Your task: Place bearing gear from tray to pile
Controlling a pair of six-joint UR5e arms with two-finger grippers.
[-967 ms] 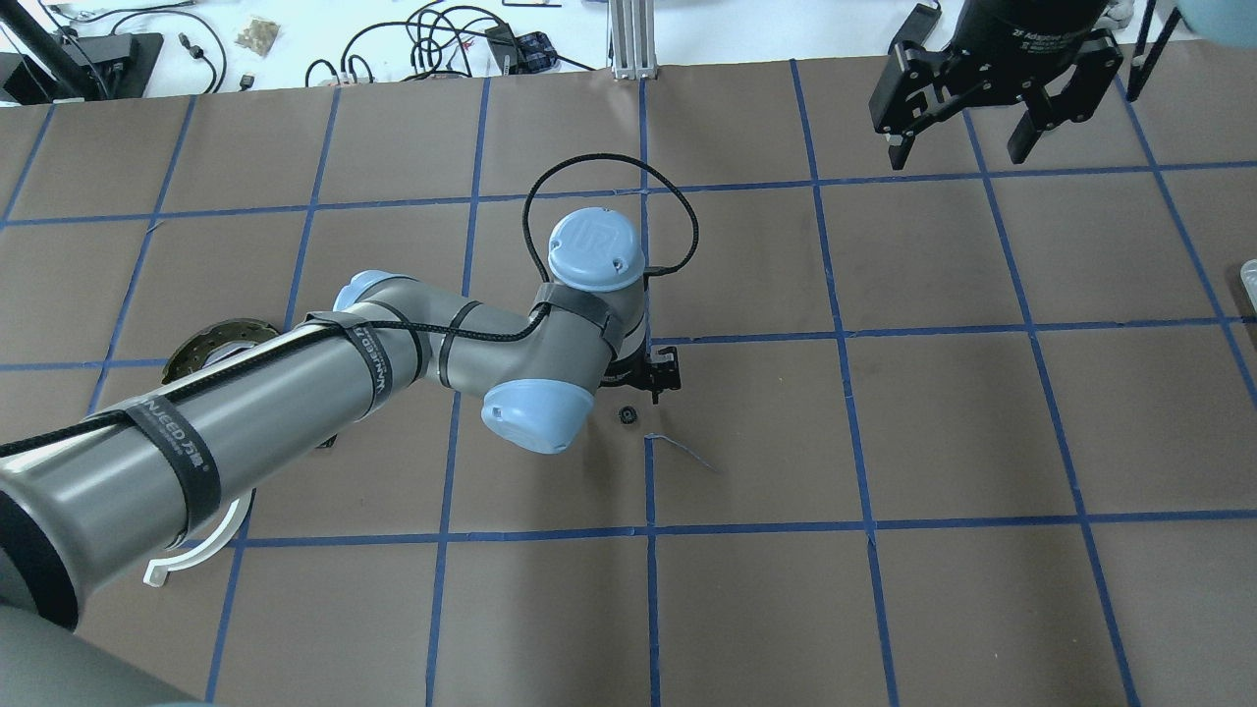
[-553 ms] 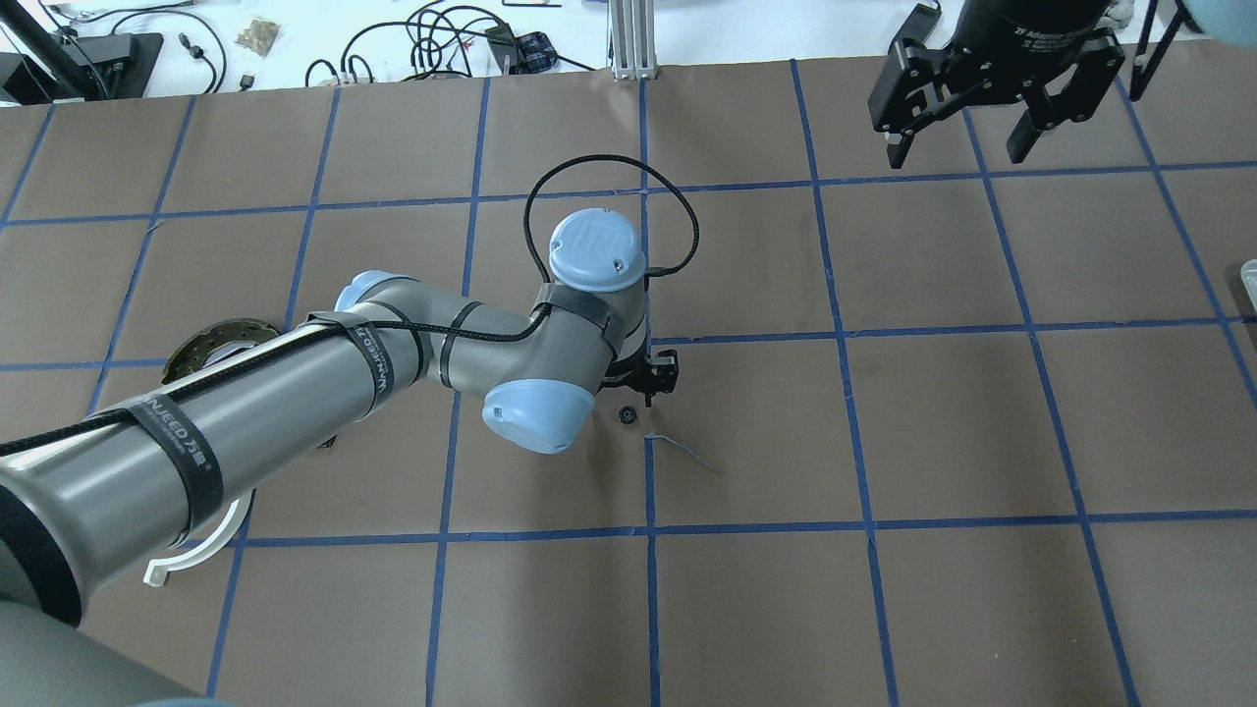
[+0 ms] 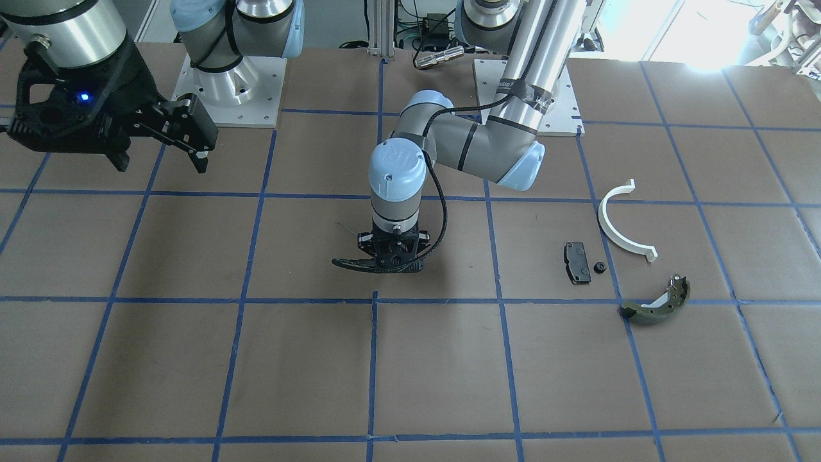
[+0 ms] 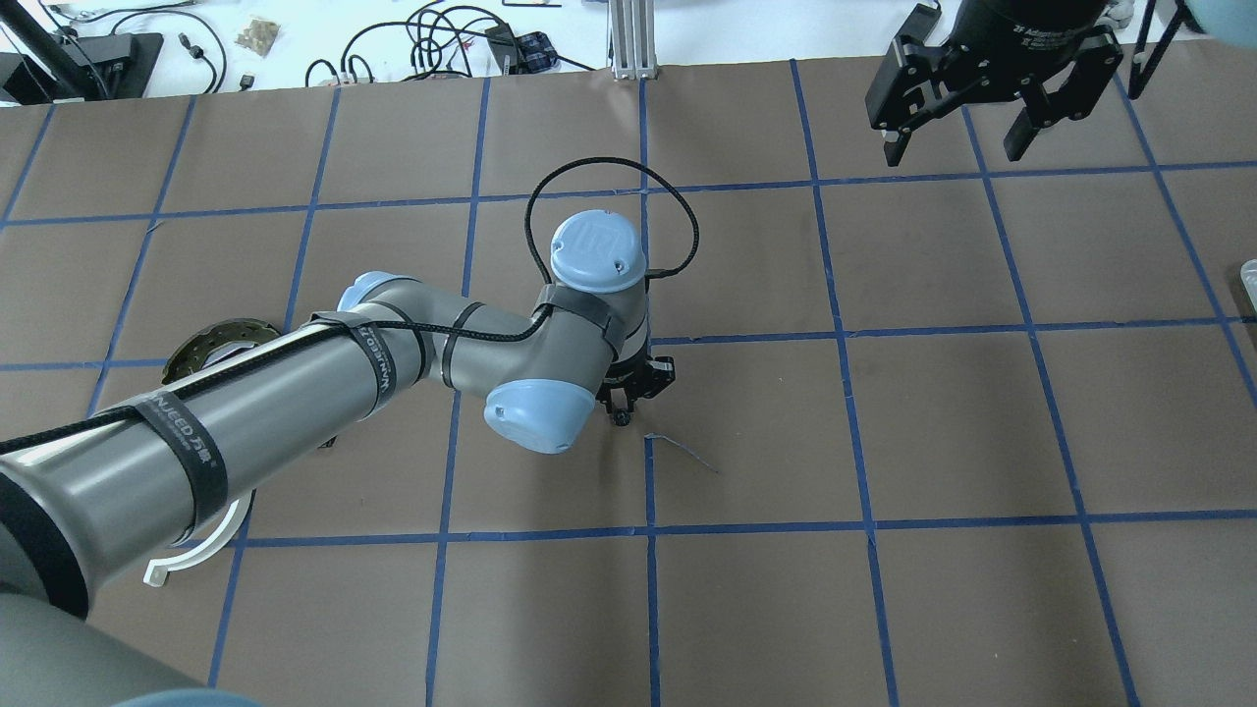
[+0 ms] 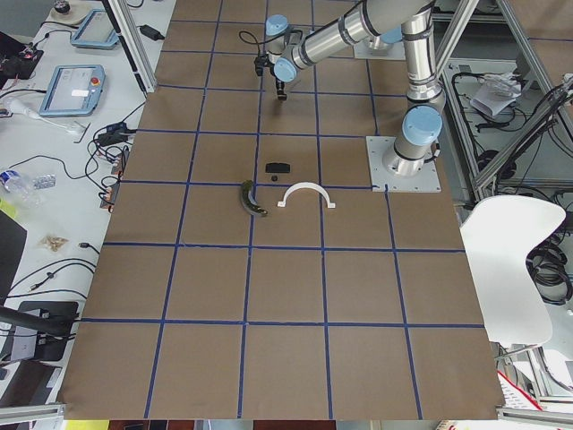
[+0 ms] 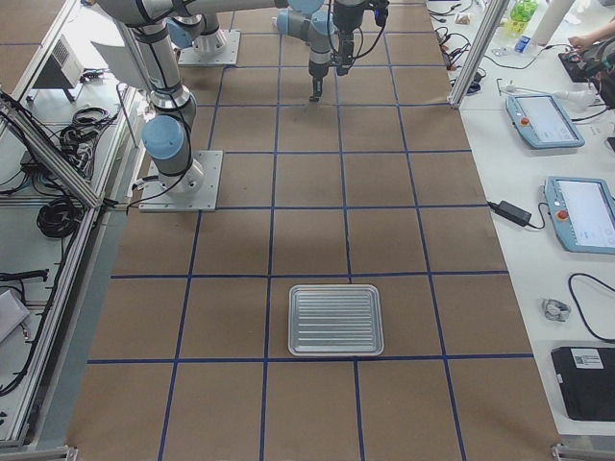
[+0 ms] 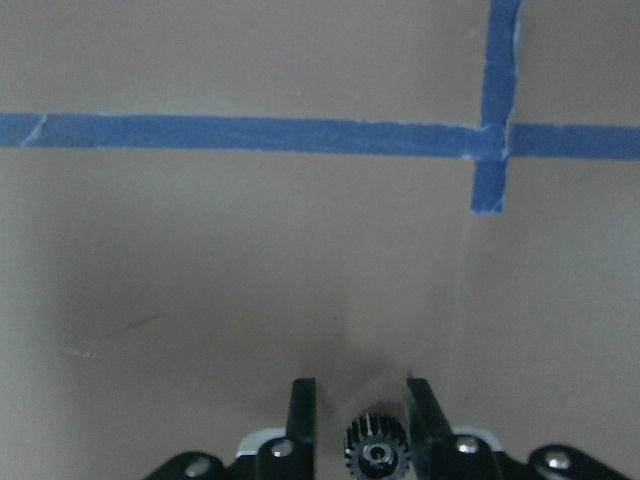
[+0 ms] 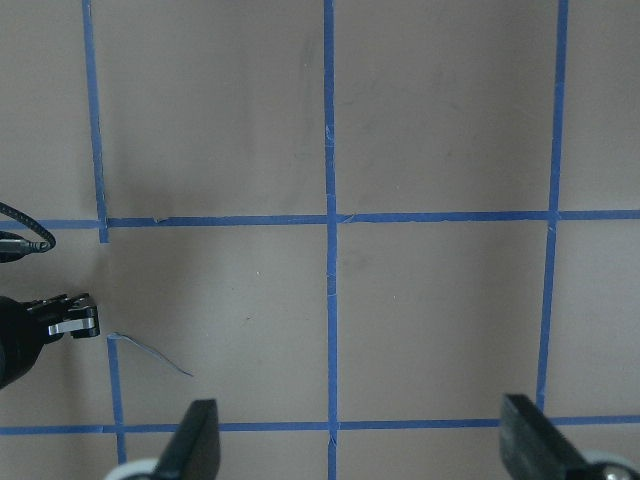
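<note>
Left wrist view: bearing gear [image 7: 375,456] at the bottom edge of frame, between the two fingers [image 7: 303,410] of the left claw [image 7: 360,383]; toothed rim and bright centre bore show. Claw is narrowly spread around the gear. The finger on the frame's right lies at the teeth, and the other shows a thin gap. Probably not yet pinched, though the frame cuts the gear too low to be sure. Just beyond the fingertips: brown tabletop [image 4: 933,422] and a crossing of blue tape [image 7: 250,132]. Overhead: this claw points straight down near the tabletop's centre, with the left arm [image 4: 295,393] reaching in and a black cable [image 4: 609,162] looped above the wrist. Farther off, on the robot's left, the pile [image 3: 600,267]: black pad [image 3: 577,262] with a small round dark piece [image 5: 273,178] just beside it, white half-ring [image 3: 625,224], olive-green shoe [image 3: 657,301]. All are well apart from the gear. Right claw [image 4: 953,152] hangs over the far right part of the tabletop, fingers spread wide. Farthest: ribbed metal tray [image 6: 336,320], flat at the tabletop's right end, well apart from the gear.
</note>
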